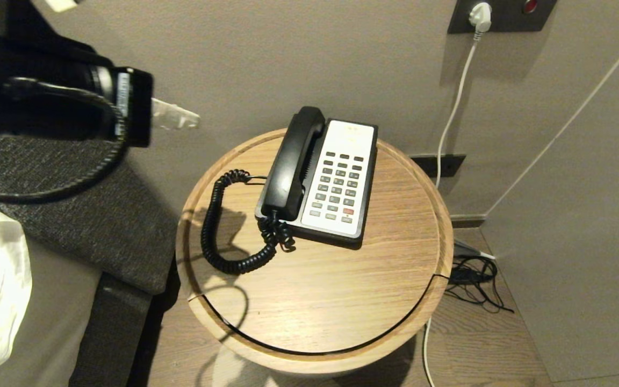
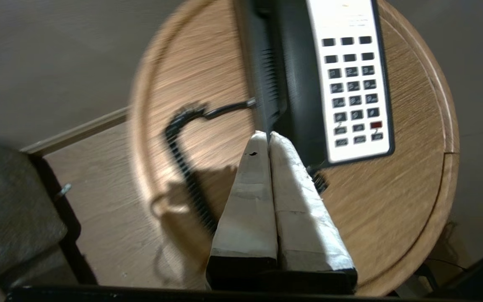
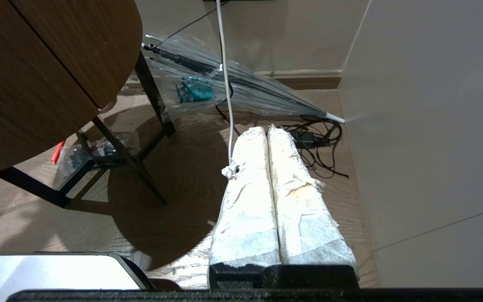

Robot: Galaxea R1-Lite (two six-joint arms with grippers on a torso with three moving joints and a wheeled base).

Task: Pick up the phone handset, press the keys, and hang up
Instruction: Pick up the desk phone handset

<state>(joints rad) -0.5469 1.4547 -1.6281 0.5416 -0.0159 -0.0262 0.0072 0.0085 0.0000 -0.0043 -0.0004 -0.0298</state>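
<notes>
The black phone handset [image 1: 291, 166] lies in its cradle on the left side of the phone base [image 1: 342, 177], whose white face carries dark keys [image 1: 338, 185] and one red key. A black coiled cord [image 1: 218, 226] loops from the handset's near end over the round wooden table [image 1: 342, 285]. My left gripper [image 1: 194, 119] hangs in the air up and to the left of the phone, shut and empty. In the left wrist view that gripper [image 2: 268, 135] points at the handset [image 2: 266, 75] from above. My right gripper [image 3: 266, 130] is parked low over the floor, shut and empty.
A grey upholstered bed edge [image 1: 100, 215] with white bedding stands left of the table. A white cable [image 1: 452, 118] runs from a wall socket down past black cords [image 1: 476, 279] on the floor at the right. The wall is close behind the phone.
</notes>
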